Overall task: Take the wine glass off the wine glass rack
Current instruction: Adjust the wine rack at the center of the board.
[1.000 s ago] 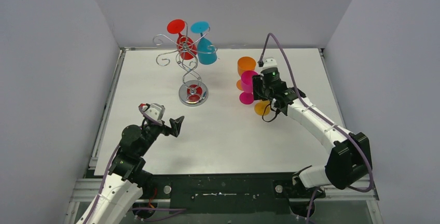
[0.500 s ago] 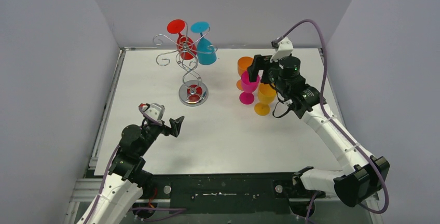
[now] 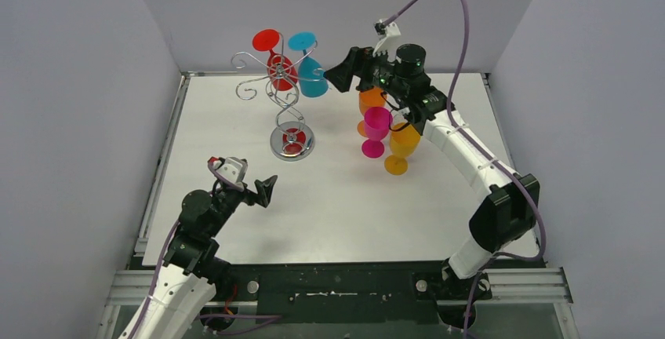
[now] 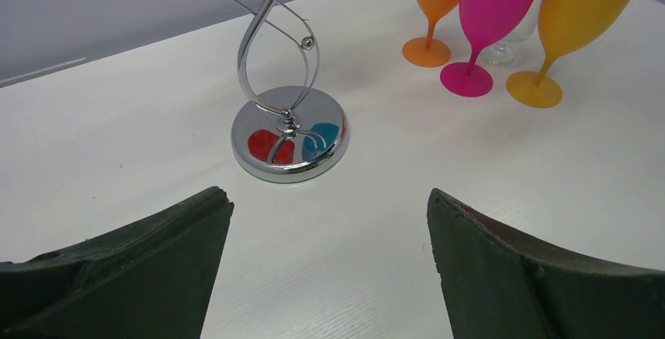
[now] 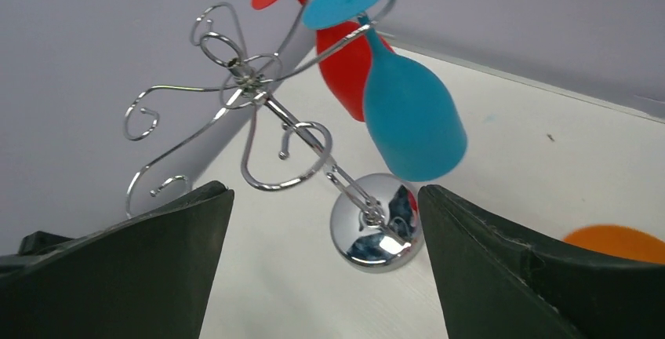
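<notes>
Risen from the pink goblet (image 3: 376, 123), right pincer (image 3: 335, 74) gapes empty beside blue glass (image 3: 313, 80) on curly chrome rack (image 3: 281, 144).

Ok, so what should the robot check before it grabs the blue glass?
1. Right gripper open: ok, fingers wide apart with nothing in them.
2. Blue glass hanging upside down on the wine glass rack: ok.
3. Blue glass lined up between the right fingers: not ok in the right wrist view, and they are not around it yet.
4. Room beside the red glass: cannot tell, it hangs right behind the blue one.
5. Right arm clear of the pink glass standing below it: cannot tell.
6. Left gripper out of the way: ok, open and short of the rack.
</notes>
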